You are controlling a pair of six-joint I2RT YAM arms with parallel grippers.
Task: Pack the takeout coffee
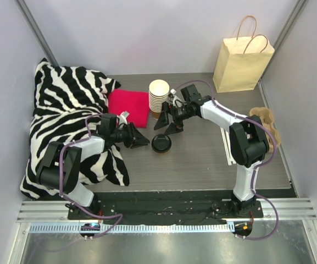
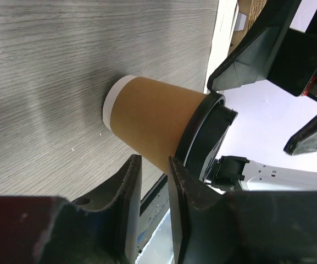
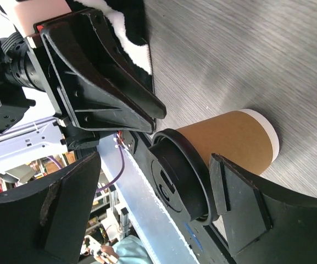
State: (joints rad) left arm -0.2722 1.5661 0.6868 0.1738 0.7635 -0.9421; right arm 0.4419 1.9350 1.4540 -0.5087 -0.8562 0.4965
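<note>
1. Cup (image 1: 161,143) position: it stands upright on the table (image 1: 202,165) with its black lid (image 3: 177,176) on, near the middle and between the two grippers.
2. Right gripper (image 1: 168,125): the jaws are spread wide and hold nothing. In the wrist view its fingers (image 3: 240,198) flank the cup without touching it.
3. Left gripper (image 1: 145,143): the jaws are narrow, almost together, and hold nothing. The tips are just beside the cup's left side.
4. Collision risk: both grippers crowd the same cup. If you close the right one with the left tips this close, expect finger-on-finger contact or a nudged cup.
5. Tip-over risk: the cup is tall for its base and tapers downward. A push from the left tips, or a one-sided first contact, can topple it. You cannot tell whether it holds liquid.
6. Lid risk: a grip at the rim can pop the lid, and a hard grip on the paper wall can crush it. Take the wall below the lid with moderate force.
7. Slip risk: because the cup narrows downward, a loose grasp lets it slide down through the fingers.
8. Route risk: the bag (image 1: 242,60) stands well apart at the far right, and the cup stack (image 1: 159,94) is near the right arm. A careless swing can knock the stack over or snag the bag's handles.
</note>
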